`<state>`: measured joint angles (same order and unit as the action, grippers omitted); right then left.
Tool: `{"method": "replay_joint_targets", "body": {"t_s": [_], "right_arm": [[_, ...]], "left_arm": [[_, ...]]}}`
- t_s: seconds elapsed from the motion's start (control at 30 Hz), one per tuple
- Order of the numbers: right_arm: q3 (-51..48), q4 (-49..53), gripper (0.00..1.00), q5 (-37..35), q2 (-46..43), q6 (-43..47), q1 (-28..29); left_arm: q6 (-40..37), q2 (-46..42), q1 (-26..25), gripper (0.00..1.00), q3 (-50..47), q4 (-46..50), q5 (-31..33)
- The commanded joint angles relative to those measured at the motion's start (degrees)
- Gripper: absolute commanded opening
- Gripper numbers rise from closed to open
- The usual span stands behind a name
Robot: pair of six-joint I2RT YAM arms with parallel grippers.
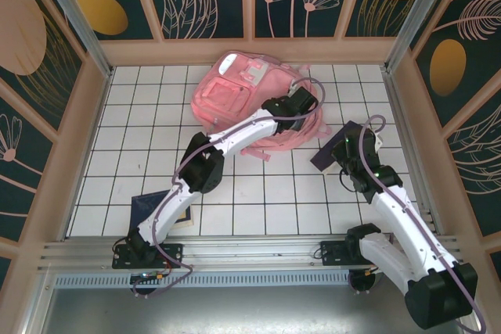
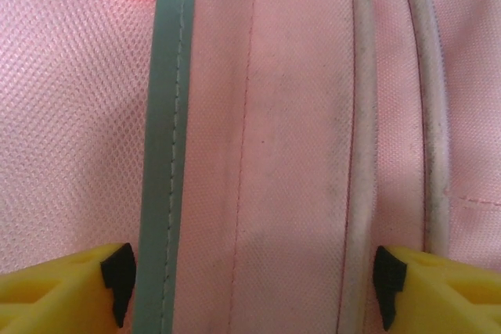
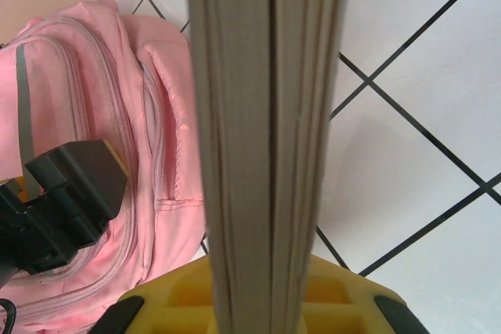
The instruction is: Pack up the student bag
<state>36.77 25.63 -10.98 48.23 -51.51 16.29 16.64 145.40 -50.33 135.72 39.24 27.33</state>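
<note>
Jaws of the left arm [image 1: 235,134] spread over the student bag [image 1: 235,87], probably seeking its zip. Those of the right arm [image 1: 391,209] clamp a book [image 3: 266,115] for packing.

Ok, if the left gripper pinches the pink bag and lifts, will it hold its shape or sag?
Probably sags: the student bag lies flat and rumpled on the tiles, so it looks soft and mostly empty. The woven fabric under the open left gripper looks grippy, not slick. Its loose straps would likely dangle and drag.

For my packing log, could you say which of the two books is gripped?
The purple book, clamped in the right gripper; the blue book lies on the table.
</note>
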Motion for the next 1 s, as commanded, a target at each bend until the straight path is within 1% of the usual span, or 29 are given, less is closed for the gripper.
{"method": "replay_joint_targets", "body": {"t_s": [0.0, 0.03, 0.1, 0.2, 0.33, 0.37, 0.6, 0.73, 0.83, 0.9, 0.97], "right_arm": [[-0.3, -3.7, 0.00, 1.6, 0.0, -0.7, -0.5], [-0.3, -3.7, 0.00, 1.7, -0.1, -0.8, -0.5], [-0.2, -3.5, 0.00, 1.7, -0.2, -0.8, -0.5], [0.0, -3.3, 0.00, 1.4, -0.8, -0.7, -0.4], [0.2, -3.4, 0.00, 1.0, -1.6, -0.3, -0.5], [0.4, -3.2, 0.00, 0.9, -1.8, -0.2, -0.5], [2.4, -3.0, 0.00, 0.6, -1.7, 0.9, -0.5], [3.0, -4.4, 0.00, 2.0, -1.6, 2.3, -0.5], [3.0, -8.3, 0.00, 7.2, -1.1, 5.3, -0.5], [2.5, -12.4, 0.00, 12.1, -1.0, 7.7, -0.5], [1.9, -16.5, 0.00, 16.6, -0.7, 8.8, -0.5]], "left_arm": [[-1.5, 1.6, 0.1, 0.72, 2.5, 0.9, 2.6], [-1.3, 1.6, 0.5, 0.66, 2.4, 0.7, 2.3], [-1.2, 0.7, 1.1, 0.49, 1.3, -0.4, 1.9], [-1.2, -1.5, 2.0, 0.27, -0.4, -2.1, -0.9], [-1.6, -4.2, 2.7, 0.03, -0.9, -3.2, -4.6], [-1.6, -5.0, 2.9, 0.00, -1.1, -3.4, -5.8], [-0.2, -11.8, 5.3, 0.00, -2.5, -4.5, -15.2], [-1.4, -17.0, 7.0, 0.00, -2.7, -2.8, -17.9], [-3.3, -20.6, 8.3, 0.00, -2.6, -1.0, -21.9], [-4.5, -23.2, 9.2, 0.00, -3.3, -0.4, -24.3], [-5.1, -25.7, 9.9, 0.00, -4.5, -0.1, -24.6]]}}
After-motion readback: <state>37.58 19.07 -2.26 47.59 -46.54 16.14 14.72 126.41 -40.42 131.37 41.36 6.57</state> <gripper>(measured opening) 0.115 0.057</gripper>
